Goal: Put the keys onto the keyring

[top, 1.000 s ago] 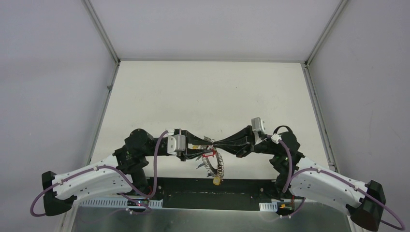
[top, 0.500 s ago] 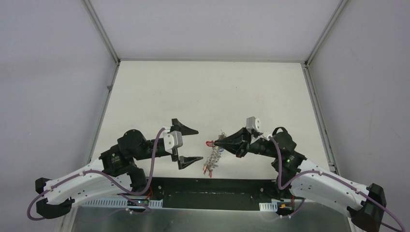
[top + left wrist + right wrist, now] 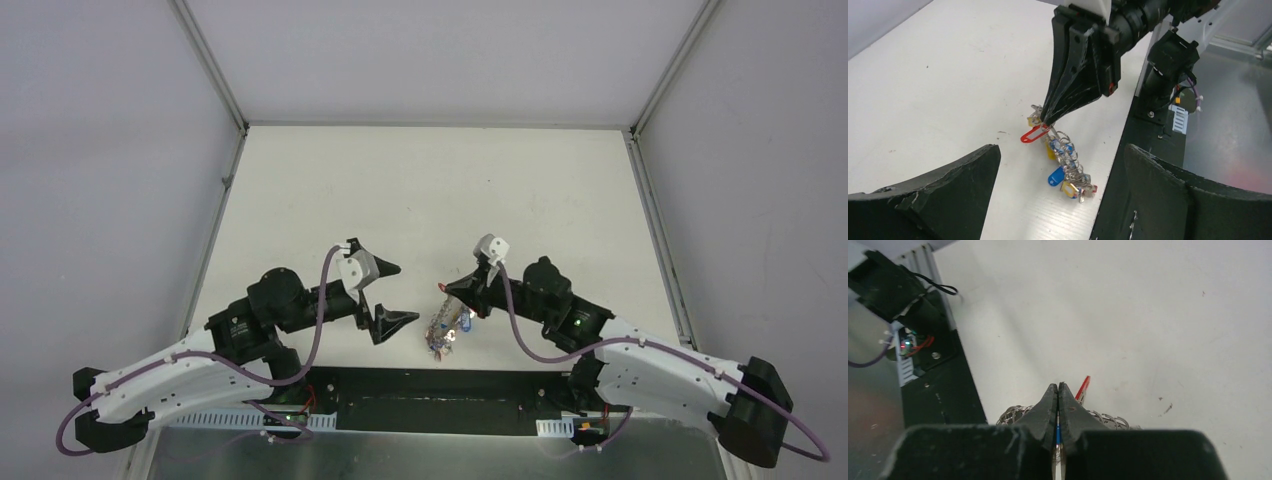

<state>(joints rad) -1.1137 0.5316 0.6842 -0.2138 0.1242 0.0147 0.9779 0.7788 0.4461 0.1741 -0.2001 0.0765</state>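
The keyring (image 3: 445, 325) is a silver ring crowded with small keys and blue, yellow and red tags. It hangs from my right gripper (image 3: 447, 290), which is shut on its top end. In the left wrist view the keyring (image 3: 1068, 165) slopes down toward the table's near edge. A red-tagged key (image 3: 1033, 134) sticks out beside the right fingertips (image 3: 1050, 117) and also shows in the right wrist view (image 3: 1083, 389). My left gripper (image 3: 405, 293) stands wide open to the left of the keyring, touching nothing. I cannot pick out single keys in the bunch.
A black strip (image 3: 400, 385) and a metal base plate (image 3: 420, 450) run along the table's near edge, just below the keyring. The white table (image 3: 430, 190) is framed by grey walls and metal corner posts (image 3: 215, 70).
My left gripper has let go of the keyring, opened wide and drawn back to the left. My right gripper stays shut on the keyring, which now hangs bunched from it.
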